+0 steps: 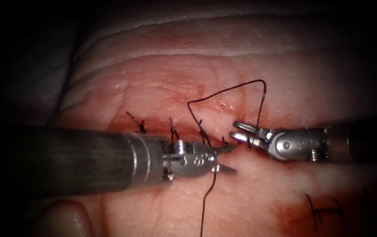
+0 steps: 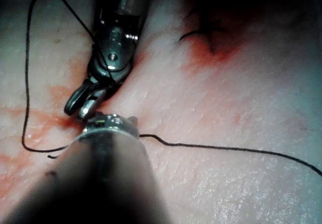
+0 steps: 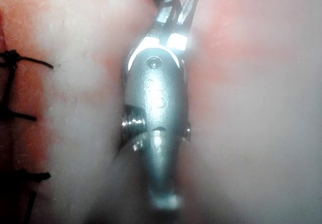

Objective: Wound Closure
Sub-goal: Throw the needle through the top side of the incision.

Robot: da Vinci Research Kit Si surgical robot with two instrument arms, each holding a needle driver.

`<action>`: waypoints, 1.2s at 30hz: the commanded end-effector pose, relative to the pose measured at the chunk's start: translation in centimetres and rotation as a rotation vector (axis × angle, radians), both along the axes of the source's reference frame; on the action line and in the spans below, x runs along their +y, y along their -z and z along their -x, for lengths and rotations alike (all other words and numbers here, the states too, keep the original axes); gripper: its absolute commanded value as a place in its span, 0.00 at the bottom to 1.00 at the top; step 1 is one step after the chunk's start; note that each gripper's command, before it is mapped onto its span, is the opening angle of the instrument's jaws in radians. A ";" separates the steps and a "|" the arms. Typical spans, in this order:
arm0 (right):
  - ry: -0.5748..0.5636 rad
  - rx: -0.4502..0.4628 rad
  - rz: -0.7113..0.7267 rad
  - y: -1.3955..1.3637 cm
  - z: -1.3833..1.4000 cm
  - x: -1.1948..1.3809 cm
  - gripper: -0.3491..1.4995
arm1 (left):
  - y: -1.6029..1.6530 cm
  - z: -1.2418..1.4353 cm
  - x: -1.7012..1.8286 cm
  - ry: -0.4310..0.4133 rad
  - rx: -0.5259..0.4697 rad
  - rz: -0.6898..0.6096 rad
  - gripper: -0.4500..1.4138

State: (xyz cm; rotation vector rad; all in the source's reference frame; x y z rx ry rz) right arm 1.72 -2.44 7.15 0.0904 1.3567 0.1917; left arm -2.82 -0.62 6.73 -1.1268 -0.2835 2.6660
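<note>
**Both tools at the cut, jaws parted, thread looped over the right tool**

Your left tool [image 1: 226, 159] lies across the tissue [image 1: 285, 66] with its jaws spread apart at the cut [image 1: 188, 127], grasping nothing; the thread [image 1: 223, 91] runs down between them toward the tissue's near edge. Your right tool [image 1: 237, 132] faces it from the right of the cut, its jaws also parted, with the thread wound around them but not clamped. From there the thread rises in a loop and drops to the stitches [image 1: 173, 129] along the cut. Red fluid [image 1: 294, 215] stains the tissue. You cannot make out the needle.
</note>
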 end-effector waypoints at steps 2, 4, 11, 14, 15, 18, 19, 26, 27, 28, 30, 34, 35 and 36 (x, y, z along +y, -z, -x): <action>0.006 -0.006 -0.013 -0.09 -0.06 -0.07 0.00 | -0.05 0.05 -0.02 0.000 -0.001 0.000 0.34; 0.008 -0.010 -0.024 -0.11 -0.06 -0.08 0.00 | -0.04 0.05 -0.02 0.000 0.000 0.000 0.34; 0.072 -0.031 -0.070 -0.15 -0.06 -0.12 0.00 | -0.03 0.02 -0.05 -0.004 -0.004 -0.001 0.33; 0.090 -0.032 -0.090 -0.16 -0.06 -0.14 0.00 | -0.02 0.03 -0.05 -0.004 -0.004 -0.001 0.33; 0.098 -0.041 -0.090 -0.17 -0.06 -0.15 0.00 | -0.02 0.03 -0.05 -0.004 -0.004 -0.001 0.33; 0.108 -0.055 -0.107 -0.18 -0.05 -0.16 0.00 | -0.01 0.03 -0.06 -0.008 0.000 -0.004 0.33; 0.112 -0.060 -0.108 -0.18 -0.04 -0.16 0.00 | 0.00 0.03 -0.07 -0.008 0.000 -0.004 0.33; 0.130 -0.102 -0.151 -0.19 0.02 -0.18 0.00 | 0.02 0.02 -0.09 -0.018 0.010 -0.010 0.33; 0.135 -0.110 -0.157 -0.19 0.03 -0.18 0.00 | 0.02 0.02 -0.10 -0.018 0.010 -0.010 0.33; 0.136 -0.112 -0.162 -0.19 0.04 -0.19 0.00 | 0.02 0.02 -0.10 -0.020 0.011 -0.011 0.33; 0.142 -0.129 -0.186 -0.20 0.04 -0.20 0.00 | 0.02 0.02 -0.11 -0.022 0.014 -0.012 0.33; 0.152 -0.155 -0.235 -0.24 0.06 -0.24 0.00 | 0.02 0.01 -0.12 -0.029 0.019 -0.016 0.33; 0.153 -0.158 -0.237 -0.24 0.07 -0.23 0.00 | 0.02 0.01 -0.12 -0.029 0.019 -0.016 0.33; 0.145 -0.152 -0.238 -0.22 0.07 -0.21 0.00 | 0.03 0.01 -0.12 -0.029 0.019 -0.016 0.33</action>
